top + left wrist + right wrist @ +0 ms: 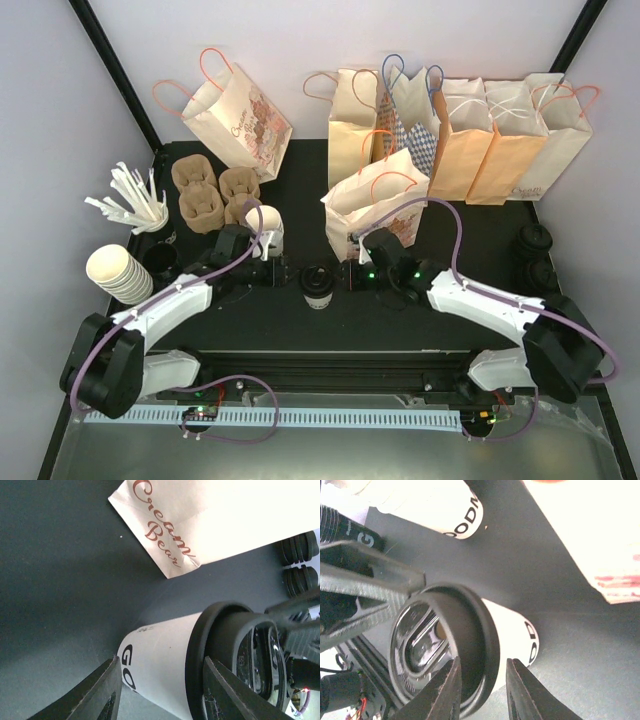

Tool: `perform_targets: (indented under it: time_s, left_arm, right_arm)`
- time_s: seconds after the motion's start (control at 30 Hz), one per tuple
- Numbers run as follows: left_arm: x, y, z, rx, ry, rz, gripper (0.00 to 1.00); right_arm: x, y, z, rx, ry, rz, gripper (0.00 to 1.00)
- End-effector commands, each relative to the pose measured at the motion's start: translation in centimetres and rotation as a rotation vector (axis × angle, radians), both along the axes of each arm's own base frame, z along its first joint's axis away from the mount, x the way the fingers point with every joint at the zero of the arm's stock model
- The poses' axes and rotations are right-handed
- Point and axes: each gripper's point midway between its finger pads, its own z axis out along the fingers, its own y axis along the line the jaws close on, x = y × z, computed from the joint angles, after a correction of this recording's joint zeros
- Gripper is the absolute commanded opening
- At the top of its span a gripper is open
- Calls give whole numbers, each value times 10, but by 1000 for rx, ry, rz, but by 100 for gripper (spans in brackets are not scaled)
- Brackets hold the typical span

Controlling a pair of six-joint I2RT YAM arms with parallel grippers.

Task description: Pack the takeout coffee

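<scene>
Coffee cup (318, 287) stands between both grippers; left gripper (272, 274) is beside its body, right gripper (352, 276) pinches its lid (445, 650), which could pop off.

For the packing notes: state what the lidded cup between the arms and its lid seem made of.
Coffee cup: apparently matte white paper, with black lettering printed on its wall. Lid: likely black moulded plastic; its recessed top is glossy and reflective, its rim duller.

The takeout coffee (318, 287) is showing a smooth white paper wall under a glossy black plastic lid. The table (300, 190) is looking matt and dark. The paper bags (470, 140) are appearing smooth, cream and tan.
</scene>
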Motion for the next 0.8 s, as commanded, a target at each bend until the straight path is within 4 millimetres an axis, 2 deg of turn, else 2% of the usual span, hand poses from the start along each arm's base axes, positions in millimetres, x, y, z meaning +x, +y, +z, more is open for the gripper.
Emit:
perform_targets:
  time_s: [0.0, 0.17, 0.37, 0.6, 0.77]
  left_arm:
    - [-15, 3, -9, -20, 62, 11, 47]
    - [-22, 6, -18, -10, 85, 19, 47]
    - [-21, 14, -16, 19, 67, 54, 49]
    - [-19, 15, -10, 27, 55, 58, 49]
    - [-21, 5, -5, -29, 56, 14, 49]
  right_arm:
    - [15, 5, 9, 6, -35, 20, 29]
    - [23, 10, 9, -13, -37, 41, 29]
    - [24, -1, 19, -33, -70, 23, 31]
    - [11, -11, 22, -19, -64, 30, 32]
    - [-2, -8, 11, 35, -17, 54, 31]
